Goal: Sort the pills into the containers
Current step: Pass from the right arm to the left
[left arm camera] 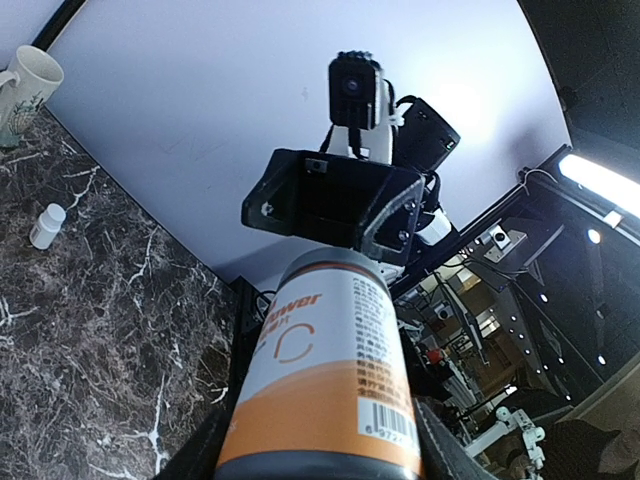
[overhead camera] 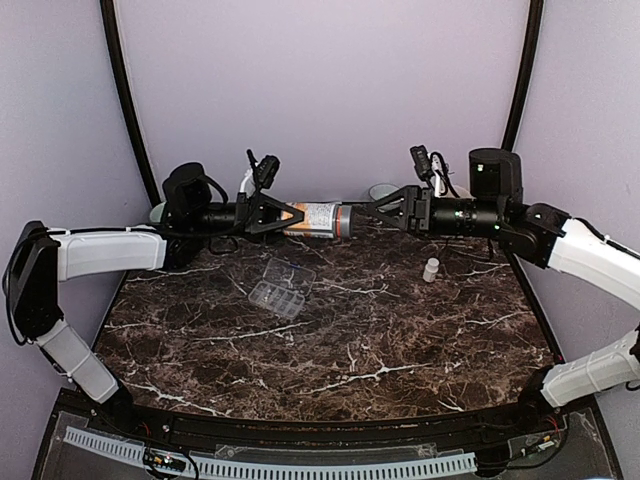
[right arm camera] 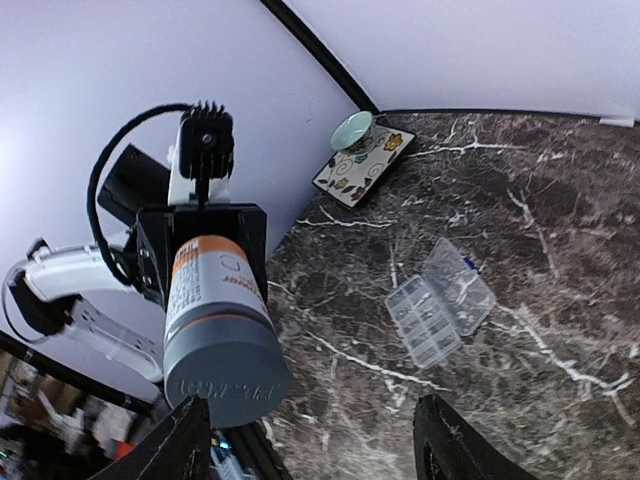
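- Orange-and-white bottle (overhead camera: 318,218) hangs level in the air over the back of the marble table (overhead camera: 400,340). Its base is clamped in the left tool (overhead camera: 290,217) and its grey cap (right arm camera: 225,370) faces the other arm, probably so the cap can be twisted off.
- The right tool (overhead camera: 364,207) stands spread wide at the cap, its fingers not closed on it.
- Both arms reach inward almost horizontally, wrists facing each other across the bottle.
- The clear organizer box (overhead camera: 281,287) lies lid-open on the table, below and in front of the bottle, well apart from both tools, presumably waiting to be filled.
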`<state>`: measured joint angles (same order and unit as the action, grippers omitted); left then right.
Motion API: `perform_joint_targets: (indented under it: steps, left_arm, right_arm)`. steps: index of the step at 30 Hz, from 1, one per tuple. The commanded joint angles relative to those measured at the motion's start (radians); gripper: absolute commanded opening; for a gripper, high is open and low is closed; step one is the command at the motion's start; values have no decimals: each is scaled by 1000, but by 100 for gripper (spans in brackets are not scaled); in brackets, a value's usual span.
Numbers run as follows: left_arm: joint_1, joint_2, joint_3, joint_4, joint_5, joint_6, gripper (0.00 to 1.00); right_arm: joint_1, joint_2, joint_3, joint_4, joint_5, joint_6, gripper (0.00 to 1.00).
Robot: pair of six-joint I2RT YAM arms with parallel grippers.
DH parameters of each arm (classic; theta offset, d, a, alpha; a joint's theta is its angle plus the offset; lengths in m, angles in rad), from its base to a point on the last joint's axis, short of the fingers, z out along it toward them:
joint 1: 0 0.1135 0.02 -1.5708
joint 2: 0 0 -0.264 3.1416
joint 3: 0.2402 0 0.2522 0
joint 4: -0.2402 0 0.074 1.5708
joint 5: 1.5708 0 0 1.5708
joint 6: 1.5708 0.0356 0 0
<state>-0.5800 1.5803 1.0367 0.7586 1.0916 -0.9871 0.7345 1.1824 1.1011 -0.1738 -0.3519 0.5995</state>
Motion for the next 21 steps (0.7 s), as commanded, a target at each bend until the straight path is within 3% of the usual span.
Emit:
perform_joint_targets:
  steps: [1,12,21]
  left_arm:
    - [3,-89,-5,-62,-43,114,3]
    - [3,-101,6,-143,-78,204,1]
    - [3,-79,36,-145,-69,206,0]
  right_arm:
    - [-54,58,11,170,-234,340,69]
    - [-64,114,17,320,-368,541,67]
    - [-63,147,23,295,-391,543,66]
